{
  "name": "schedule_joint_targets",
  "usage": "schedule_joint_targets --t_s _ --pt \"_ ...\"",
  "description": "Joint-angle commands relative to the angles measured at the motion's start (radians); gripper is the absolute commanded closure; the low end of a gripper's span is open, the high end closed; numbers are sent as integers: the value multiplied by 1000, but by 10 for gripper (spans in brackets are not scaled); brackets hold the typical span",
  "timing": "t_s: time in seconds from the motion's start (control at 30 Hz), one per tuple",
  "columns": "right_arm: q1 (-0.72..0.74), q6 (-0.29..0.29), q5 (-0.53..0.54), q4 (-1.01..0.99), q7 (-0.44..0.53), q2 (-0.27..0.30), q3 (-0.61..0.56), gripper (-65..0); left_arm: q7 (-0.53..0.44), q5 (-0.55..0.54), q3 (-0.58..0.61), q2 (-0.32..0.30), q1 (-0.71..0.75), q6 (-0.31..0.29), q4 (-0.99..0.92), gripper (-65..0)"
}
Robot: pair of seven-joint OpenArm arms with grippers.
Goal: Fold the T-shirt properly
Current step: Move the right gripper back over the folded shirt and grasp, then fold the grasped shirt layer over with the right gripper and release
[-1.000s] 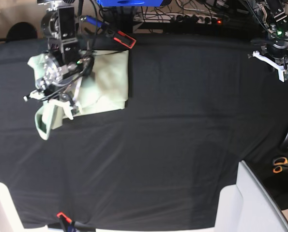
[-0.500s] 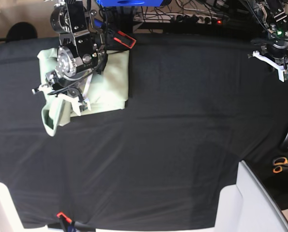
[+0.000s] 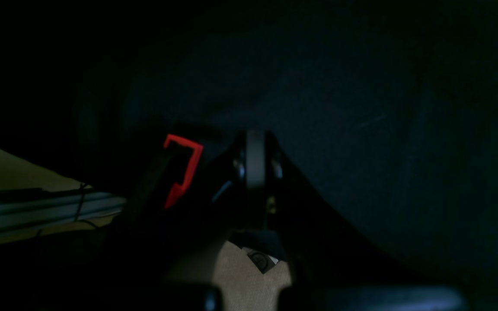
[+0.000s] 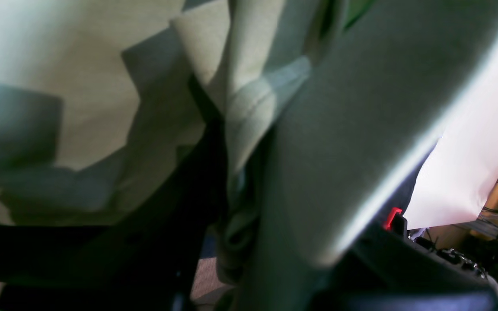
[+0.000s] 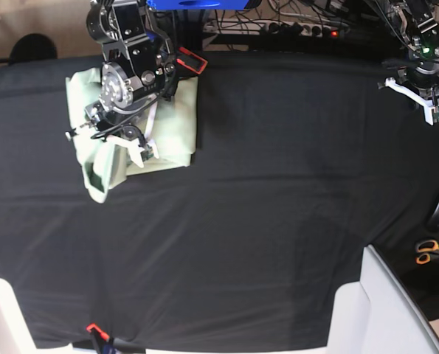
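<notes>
The pale mint-green T-shirt lies partly folded at the back left of the black cloth. My right gripper hovers over its left half, shut on a bunched edge of the T-shirt, and a flap hangs down below it. In the right wrist view, folds of the T-shirt run between the fingers and fill the frame. My left gripper hangs shut and empty at the back right, far from the shirt. The left wrist view is dark; its fingers are pressed together over the black cloth.
A red clamp grips the table's back edge beside the shirt, and another sits at the front edge. Orange-handled scissors lie at the right. A grey-white panel fills the front right corner. Cables and a power strip run behind.
My right arm has moved rightward and toward the back, carrying the held edge of the T-shirt over the folded part. The left arm has not moved.
</notes>
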Motion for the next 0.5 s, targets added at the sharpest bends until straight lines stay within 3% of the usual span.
schedule_joint_targets --t_s 0.0,0.13,0.27,0.37,0.47 --pt "8 -11 -13 16 10 -7 -2 0 -18 -2 -5 -13 0 7 15 0" --pt "8 -11 -9 16 12 -7 -2 -1 -18 -9 -5 -12 0 7 15 0" --pt "8 -11 140 30 4 -7 -2 -6 -18 -2 -5 -2 0 7 15 0" --pt "8 -11 258 30 -16 -5 -5 -106 -18 -2 -5 -2 0 7 15 0" --pt "8 -11 306 30 -15 -5 -7 -238 -18 -2 -5 -2 0 7 15 0"
